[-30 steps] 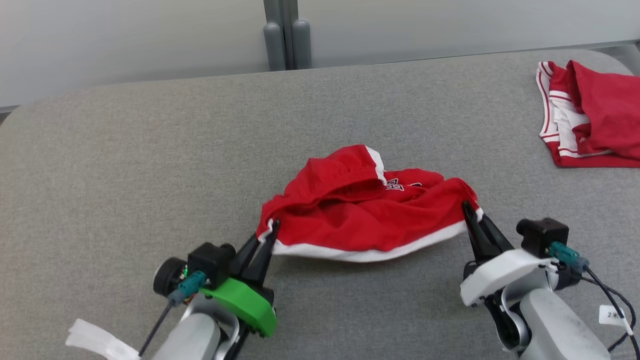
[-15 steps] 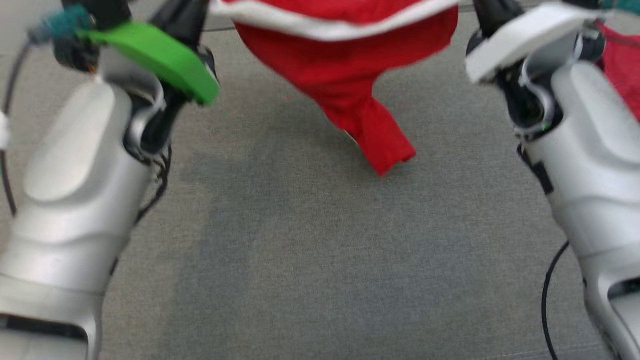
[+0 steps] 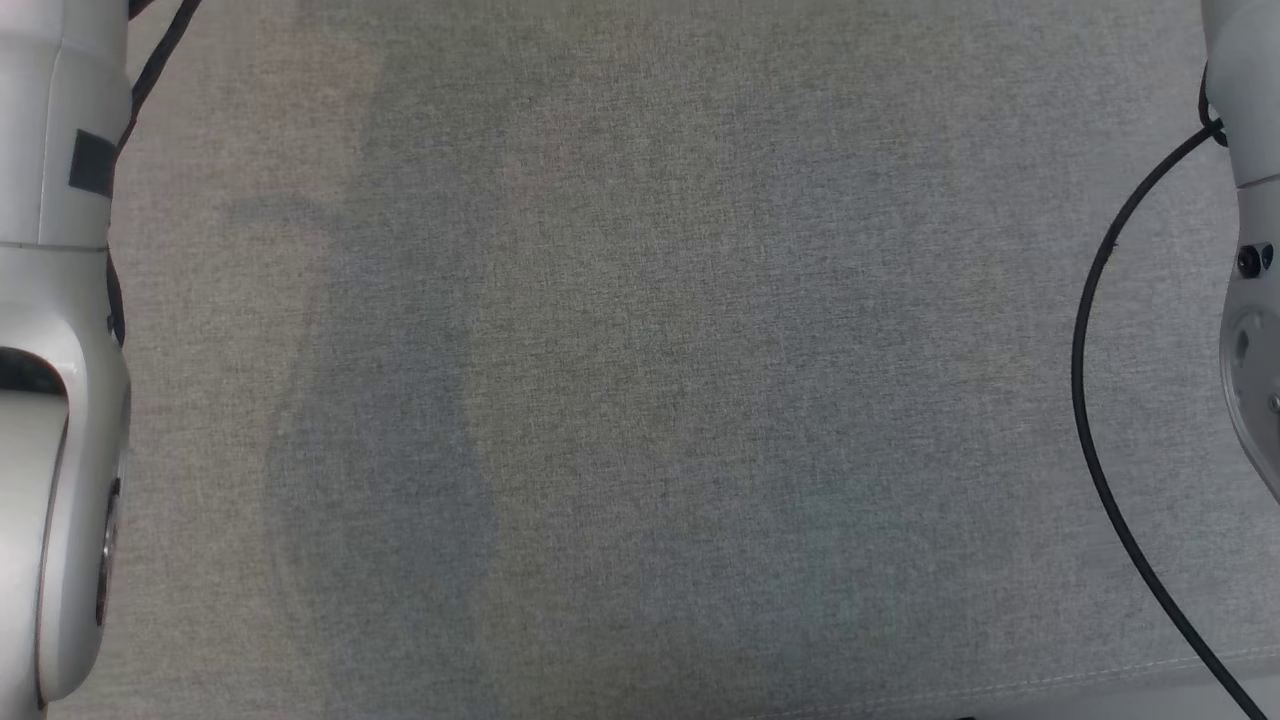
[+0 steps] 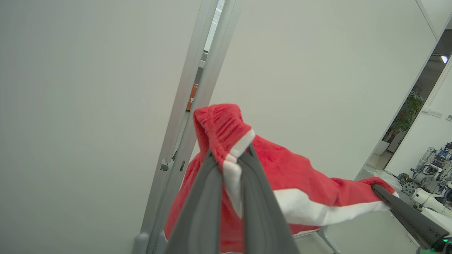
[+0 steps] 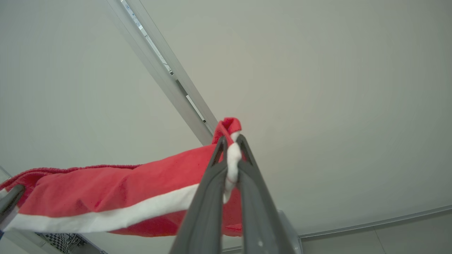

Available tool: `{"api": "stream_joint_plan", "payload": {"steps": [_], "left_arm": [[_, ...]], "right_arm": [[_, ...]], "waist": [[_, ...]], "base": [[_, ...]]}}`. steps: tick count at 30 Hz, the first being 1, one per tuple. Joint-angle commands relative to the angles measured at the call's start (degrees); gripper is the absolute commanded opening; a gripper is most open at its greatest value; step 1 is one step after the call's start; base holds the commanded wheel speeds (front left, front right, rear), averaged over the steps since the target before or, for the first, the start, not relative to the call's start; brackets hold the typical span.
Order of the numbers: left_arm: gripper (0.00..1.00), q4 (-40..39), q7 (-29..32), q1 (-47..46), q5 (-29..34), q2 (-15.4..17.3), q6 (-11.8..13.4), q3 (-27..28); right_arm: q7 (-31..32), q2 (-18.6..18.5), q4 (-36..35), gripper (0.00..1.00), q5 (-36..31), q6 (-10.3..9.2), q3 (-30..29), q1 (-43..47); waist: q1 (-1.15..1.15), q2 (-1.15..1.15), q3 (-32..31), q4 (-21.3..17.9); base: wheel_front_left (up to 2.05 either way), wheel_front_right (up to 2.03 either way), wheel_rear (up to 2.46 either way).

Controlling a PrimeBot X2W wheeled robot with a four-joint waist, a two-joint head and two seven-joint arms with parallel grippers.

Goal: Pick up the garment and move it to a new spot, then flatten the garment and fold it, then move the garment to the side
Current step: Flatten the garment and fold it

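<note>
While the head view looked down, the gray cloth-covered table [image 3: 640, 400] lay between the pale left forearm [image 3: 50, 400] and right forearm [image 3: 1250, 350], with a black cable [image 3: 1090, 400] beside the latter.

From the left wrist, the left gripper [image 4: 231, 155] was pinched tight on the white-banded edge of the red garment [image 4: 300, 180], which hung in the air and stretched across to the right gripper [image 4: 377, 188]. An orange sign [image 4: 192, 97] showed past the metal post (its writing too small to read).

From the right wrist, the right gripper [image 5: 231, 141] was clamped on the white band at the other end.
</note>
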Motion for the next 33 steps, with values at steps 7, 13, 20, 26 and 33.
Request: {"api": "stream_joint_plan", "payload": {"steps": [7, 13, 20, 26, 33], "left_arm": [[0.0, 4.99, -4.14, 4.54, -1.61, -0.66, -0.86, -1.82], [0.0, 0.78, -9.86, 18.2, -2.45, 1.61, -0.91, -7.1], [0.0, -6.32, -12.94, 39.69, -3.58, 2.6, -0.81, -6.96], [0.0, -16.73, -13.03, 57.37, 0.15, 1.92, 2.51, -3.2], [0.0, -26.85, -13.06, 75.02, 2.47, -0.03, 5.3, -1.72]], "right_arm": [[-2.01, 0.99, 2.77, 0.0, 3.03, -0.02, 2.8, 4.6], [-2.97, 0.67, -2.17, 0.0, 7.87, -0.02, 8.0, 18.18], [-3.03, -2.66, -12.44, 0.0, 15.69, -0.02, 12.6, 39.55], [-4.29, -6.27, -21.34, 0.0, 19.59, -0.03, 13.6, 56.9], [-4.96, -8.35, -29.89, 0.0, 21.32, -0.05, 11.14, 73.28]], "waist": [[-0.02, 0.0, 4.28, -0.83], [-0.02, 0.0, 0.79, -1.61], [-0.02, 0.0, -6.12, -1.15], [-0.02, 0.0, -11.22, -0.09], [-0.02, 0.0, -16.71, 0.42]], "base": [[0.0, 0.0, 0.0], [0.0, 0.0, 0.0], [0.0, 0.0, 0.0], [0.0, 0.0, 0.0], [0.0, 0.0, 0.0]]}}
